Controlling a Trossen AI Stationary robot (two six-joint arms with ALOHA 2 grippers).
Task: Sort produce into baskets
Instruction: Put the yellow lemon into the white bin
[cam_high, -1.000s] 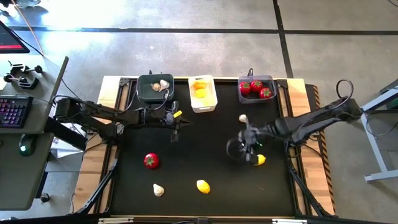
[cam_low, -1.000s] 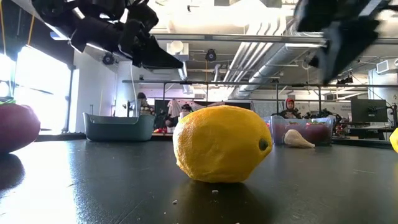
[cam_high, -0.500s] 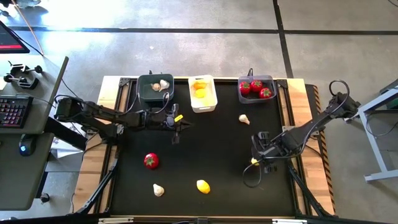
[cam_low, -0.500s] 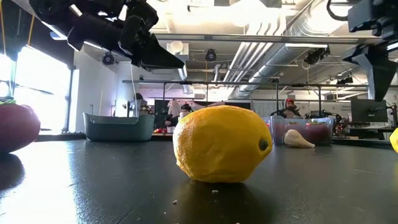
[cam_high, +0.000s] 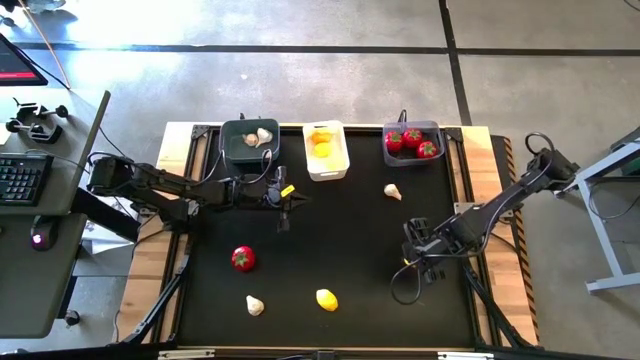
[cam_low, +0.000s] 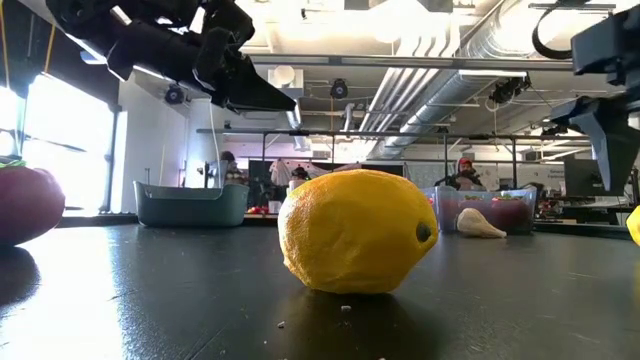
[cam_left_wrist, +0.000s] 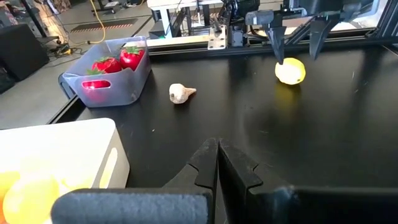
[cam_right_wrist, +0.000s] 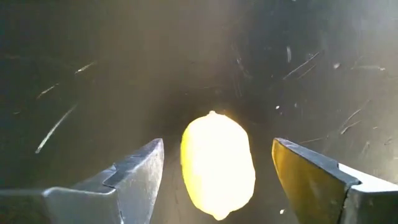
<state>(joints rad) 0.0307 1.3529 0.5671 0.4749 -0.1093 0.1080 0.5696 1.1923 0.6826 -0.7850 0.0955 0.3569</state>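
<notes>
Three baskets stand along the far edge. The dark grey one (cam_high: 250, 143) holds garlic, the white one (cam_high: 325, 150) lemons, and the right one (cam_high: 412, 142) red pieces. My right gripper (cam_right_wrist: 217, 146) points down, open. Its fingers stand on either side of a lemon (cam_right_wrist: 217, 168) lying on the mat at the right (cam_high: 408, 261), and touch nothing. My left gripper (cam_left_wrist: 217, 155) hovers shut and empty near the table's middle left (cam_high: 284, 207). Loose on the mat lie a red piece (cam_high: 243, 258), a garlic (cam_high: 255, 305), a second lemon (cam_high: 326, 299) and another garlic (cam_high: 392, 191).
The black mat (cam_high: 340, 240) has free room in its middle between the two arms. In the low view the near lemon (cam_low: 355, 230) fills the foreground, and people show in the room far behind the table.
My right gripper has swung from the table's middle toward the near right and sunk over the lemon there. That lemon has kept its place on the mat. My left arm has stayed where it was.
</notes>
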